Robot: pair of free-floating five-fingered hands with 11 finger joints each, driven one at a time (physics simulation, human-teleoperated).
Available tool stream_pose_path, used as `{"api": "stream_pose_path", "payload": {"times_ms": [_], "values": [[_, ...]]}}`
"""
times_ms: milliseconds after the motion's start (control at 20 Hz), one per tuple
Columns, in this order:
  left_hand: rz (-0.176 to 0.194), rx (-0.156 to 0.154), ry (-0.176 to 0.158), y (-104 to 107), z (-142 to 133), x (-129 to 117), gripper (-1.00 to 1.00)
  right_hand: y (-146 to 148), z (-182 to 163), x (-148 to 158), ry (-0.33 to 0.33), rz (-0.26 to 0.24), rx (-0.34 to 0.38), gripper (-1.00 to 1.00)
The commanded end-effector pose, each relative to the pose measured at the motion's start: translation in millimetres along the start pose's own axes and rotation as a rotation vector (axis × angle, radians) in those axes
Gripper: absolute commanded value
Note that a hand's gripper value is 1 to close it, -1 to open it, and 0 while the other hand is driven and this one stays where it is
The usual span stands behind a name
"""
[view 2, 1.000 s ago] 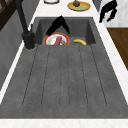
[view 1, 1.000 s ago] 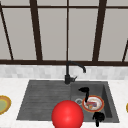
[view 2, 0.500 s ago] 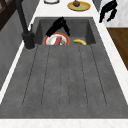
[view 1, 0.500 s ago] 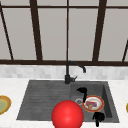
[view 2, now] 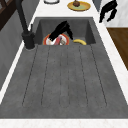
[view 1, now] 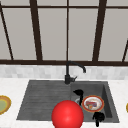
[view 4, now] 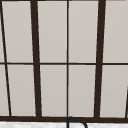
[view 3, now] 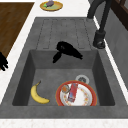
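Left robot hand over sink basin.
I found its fingers relaxed, empty, to the left of the plate; right robot hand curled, holding nothing, at the desk edge.

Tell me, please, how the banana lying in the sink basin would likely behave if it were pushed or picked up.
The banana lies flat on its curved side, so a push would probably pivot or slide it rather than roll it. It looks light and fairly firm. Its smooth peel on the sink floor may slip.

Dark-framed window, wooden floor
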State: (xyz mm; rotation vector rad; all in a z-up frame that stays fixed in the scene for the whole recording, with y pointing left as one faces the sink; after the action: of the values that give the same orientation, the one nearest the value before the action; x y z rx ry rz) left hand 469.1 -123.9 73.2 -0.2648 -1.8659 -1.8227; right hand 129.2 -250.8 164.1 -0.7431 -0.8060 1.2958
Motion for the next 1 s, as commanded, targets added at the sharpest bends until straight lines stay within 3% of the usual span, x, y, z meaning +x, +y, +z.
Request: {"api": "stream_pose_path", "payload": {"times_ms": [0,400,450,650,800,850,900,950], "values": [[-0.044,-0.040,-0.092,-8,10,2,-1.00,0,0,0,0.000,0.000,0.000,0.00],[-0.046,-0.030,-0.094,-21,37,4,-1.00,0,0,0,0.000,0.000,0.000,0.00],[-0.027,-0.035,-0.110,-23,39,-1,-1.00,0,0,0,0.000,0.000,0.000,0.00],[-0.020,-0.025,-0.135,-26,53,-2,-1.00,0,0,0,0.000,0.000,0.000,0.00],[-0.032,-0.021,-0.184,-22,61,2,-1.00,0,0,0,0.000,0.000,0.000,0.00],[-0.062,-0.015,-0.204,-16,62,3,-1.00,0,0,0,0.000,0.000,0.000,0.00],[-0.036,0.020,-0.217,-6,64,6,-1.00,0,0,0,0.000,0.000,0.000,0.00],[-0.033,0.024,-0.228,-3,68,6,-1.00,0,0,0,0.000,0.000,0.000,0.00]]}}
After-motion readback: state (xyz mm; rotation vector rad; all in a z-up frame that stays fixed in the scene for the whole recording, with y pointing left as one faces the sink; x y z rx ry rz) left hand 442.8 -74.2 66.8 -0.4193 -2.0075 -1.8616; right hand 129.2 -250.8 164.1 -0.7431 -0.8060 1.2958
